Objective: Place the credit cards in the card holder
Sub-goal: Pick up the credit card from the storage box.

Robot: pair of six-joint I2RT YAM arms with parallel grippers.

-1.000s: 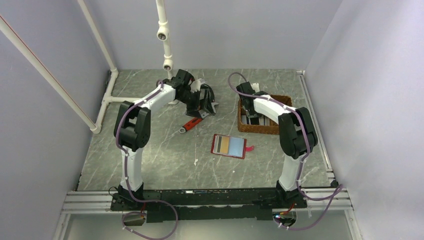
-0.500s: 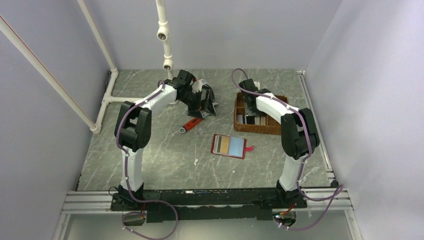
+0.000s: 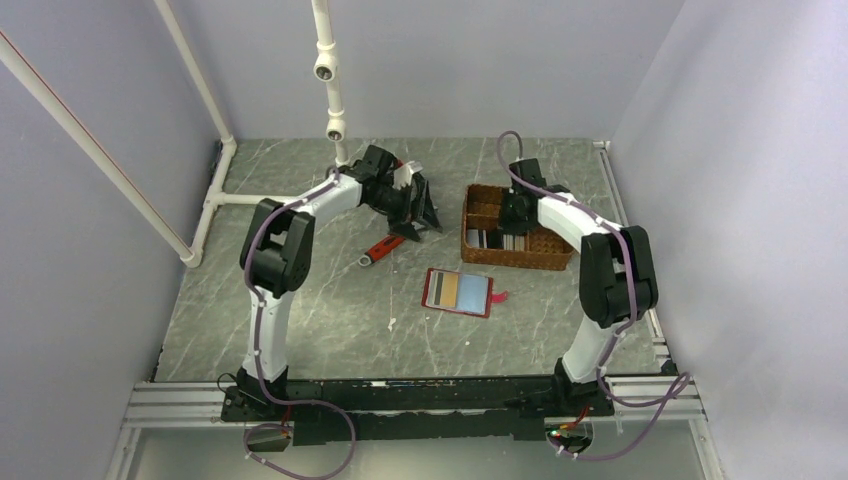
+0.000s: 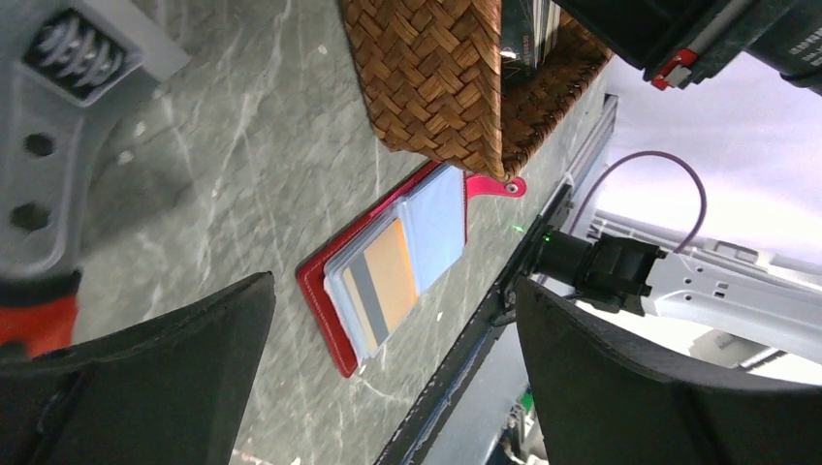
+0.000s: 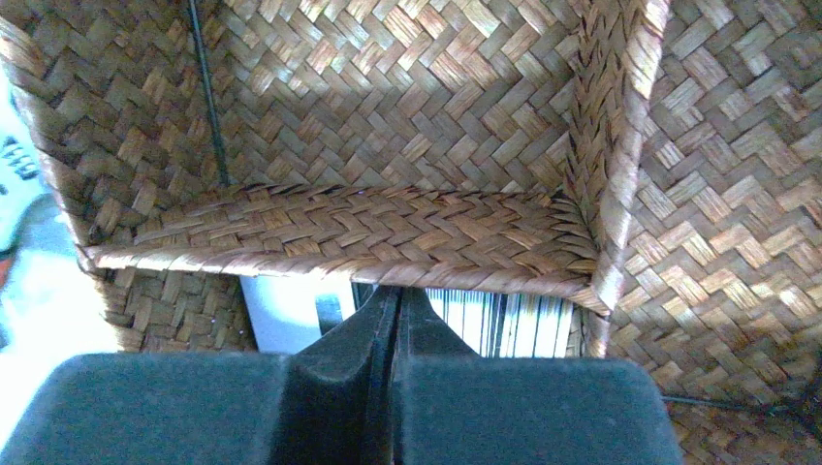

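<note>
**Basket nudged sideways as the right arm hunts for a card**

Over the last second the wicker basket [image 3: 515,262] slides a little toward the left arm's side of the table, and the right arm's elbow swings outward. The right gripper [image 5: 393,295] sits down in the basket at the near compartment, where the loose credit cards [image 5: 494,325] stand on edge behind the divider. Its fingers are pressed together, and no card shows between them. The shift suggests the gripper is pushing on the basket, not lifting a card cleanly, so this pick probably needs another try.

The left gripper [image 3: 420,205] moves slightly to the right. It hovers above the table beside the red wrench [image 3: 383,248] with its fingers wide apart and nothing in them.

The card holder [image 3: 457,291] lies open and flat near the table's middle, just in front of the basket, unmoved. A tan card [image 3: 447,289] and a pale blue one [image 3: 473,291] already show in its slots. The cards in the basket are not yet transferred.
</note>
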